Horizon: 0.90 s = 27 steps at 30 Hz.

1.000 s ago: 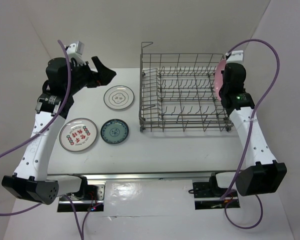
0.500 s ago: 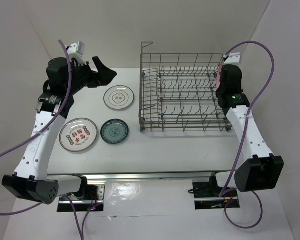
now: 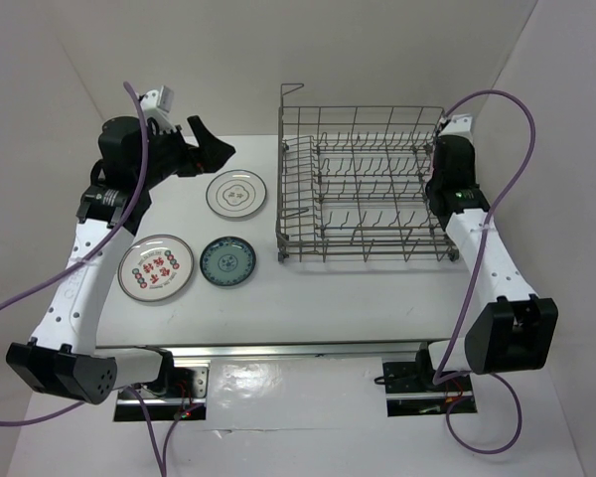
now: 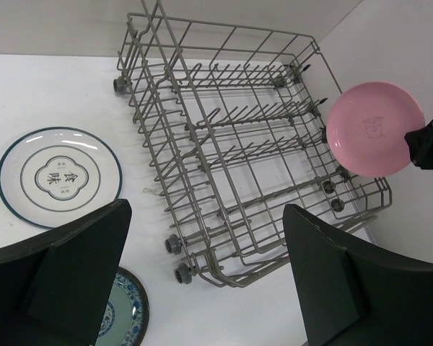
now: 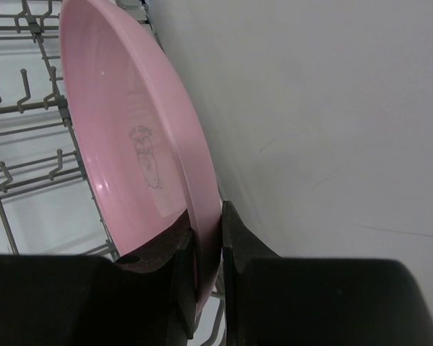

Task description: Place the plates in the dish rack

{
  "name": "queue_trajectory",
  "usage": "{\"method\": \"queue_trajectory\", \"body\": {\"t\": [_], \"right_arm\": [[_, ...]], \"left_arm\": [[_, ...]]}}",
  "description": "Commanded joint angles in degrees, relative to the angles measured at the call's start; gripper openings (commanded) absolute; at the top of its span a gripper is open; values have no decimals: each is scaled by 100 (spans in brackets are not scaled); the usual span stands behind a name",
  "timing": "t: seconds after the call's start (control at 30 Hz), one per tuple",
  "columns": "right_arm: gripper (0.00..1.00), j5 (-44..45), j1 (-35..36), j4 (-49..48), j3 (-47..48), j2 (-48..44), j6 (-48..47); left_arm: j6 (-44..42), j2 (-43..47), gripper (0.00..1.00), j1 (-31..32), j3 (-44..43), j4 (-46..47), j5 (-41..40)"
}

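My right gripper (image 3: pixel 443 159) is shut on the rim of the plain pink plate (image 5: pixel 137 137) and holds it upright on edge at the right end of the grey wire dish rack (image 3: pixel 363 256). The pink plate also shows in the left wrist view (image 4: pixel 375 128), just inside the rack's right wall (image 4: pixel 231 144). My left gripper (image 3: pixel 207 149) is open and empty, raised above the table's far left. The white plate with a dark rim (image 3: pixel 236 194), the red-patterned plate (image 3: pixel 155 268) and the teal plate (image 3: pixel 228 262) lie flat left of the rack.
White walls stand close behind and to the right of the rack. The rack's raised wire handle (image 3: pixel 290 149) stands at its left end. The right arm's purple cable (image 3: pixel 507 109) arcs above the rack's right side.
My right gripper has moved down at the rack's right wall with the pink plate; the plate is now nearly hidden behind it in the top view. The left arm has barely shifted.
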State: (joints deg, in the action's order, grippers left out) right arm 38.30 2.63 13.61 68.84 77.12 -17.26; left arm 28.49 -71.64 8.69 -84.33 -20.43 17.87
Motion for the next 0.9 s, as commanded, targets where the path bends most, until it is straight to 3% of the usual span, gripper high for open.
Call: {"method": "queue_trajectory", "body": {"t": [0.0, 0.87], "right_arm": [[0, -42, -35, -526, -160, -101, 38], [0, 89, -35, -719, -521, 145, 258]], "left_arm": [[-54, -26, 100, -34, 58, 337, 129], [-54, 80, 100, -34, 163, 399, 235]]}}
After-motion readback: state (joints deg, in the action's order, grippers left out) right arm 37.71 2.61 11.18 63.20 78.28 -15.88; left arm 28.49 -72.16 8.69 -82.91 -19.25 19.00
